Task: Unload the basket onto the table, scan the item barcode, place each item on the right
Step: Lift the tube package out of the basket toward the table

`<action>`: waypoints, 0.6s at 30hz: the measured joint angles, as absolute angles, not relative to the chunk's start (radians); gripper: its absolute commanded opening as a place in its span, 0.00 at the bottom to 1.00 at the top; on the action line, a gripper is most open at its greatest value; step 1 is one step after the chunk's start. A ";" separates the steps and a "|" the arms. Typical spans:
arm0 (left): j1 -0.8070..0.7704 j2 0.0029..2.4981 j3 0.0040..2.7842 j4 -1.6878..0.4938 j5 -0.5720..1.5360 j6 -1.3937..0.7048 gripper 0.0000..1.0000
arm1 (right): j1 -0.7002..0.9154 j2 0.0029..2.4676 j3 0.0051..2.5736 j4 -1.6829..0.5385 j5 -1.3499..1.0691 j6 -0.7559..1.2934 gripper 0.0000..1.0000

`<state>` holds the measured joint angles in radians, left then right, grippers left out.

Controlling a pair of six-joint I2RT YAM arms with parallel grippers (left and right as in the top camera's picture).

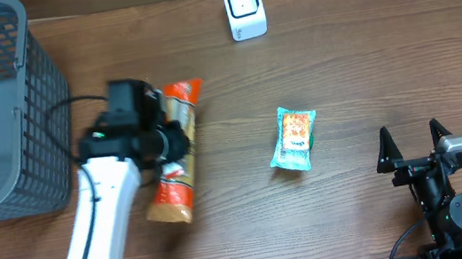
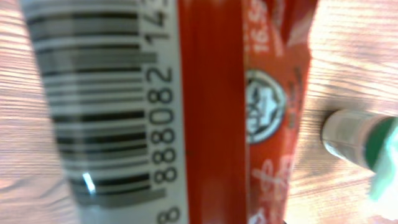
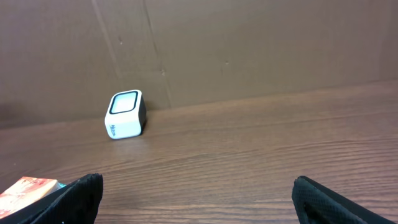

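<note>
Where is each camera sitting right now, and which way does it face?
Overhead: above the table, looking straight down; left gripper on the orange pack, right gripper open.
Left wrist: pressed close to the pack's barcode; no fingers show.
Right wrist: low, facing the scanner and wall; both fingertips show.
Shared: overhead and right wrist see the scanner.

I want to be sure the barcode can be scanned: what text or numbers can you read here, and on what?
"888082", then "14" cut by the frame edge: beside the bars on the white barcode panel of the red packet, left wrist view.
"16.5", blurred and uncertain: on the packet's red face.
Green packet: print too small to read.
Scanner: side marking too small to read.
</note>
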<state>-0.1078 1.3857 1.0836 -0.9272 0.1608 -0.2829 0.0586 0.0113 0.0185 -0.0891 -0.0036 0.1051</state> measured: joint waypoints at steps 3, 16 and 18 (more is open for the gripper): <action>-0.171 1.394 0.984 -0.812 0.146 -0.331 0.04 | 0.059 0.011 0.018 -0.090 -0.004 0.105 1.00; -0.345 1.550 0.887 -0.596 0.052 -0.419 0.77 | 0.059 0.011 0.019 -0.090 -0.004 0.105 1.00; -0.347 1.564 0.887 -0.575 0.063 -0.412 0.86 | 0.059 0.011 0.019 -0.090 -0.004 0.105 1.00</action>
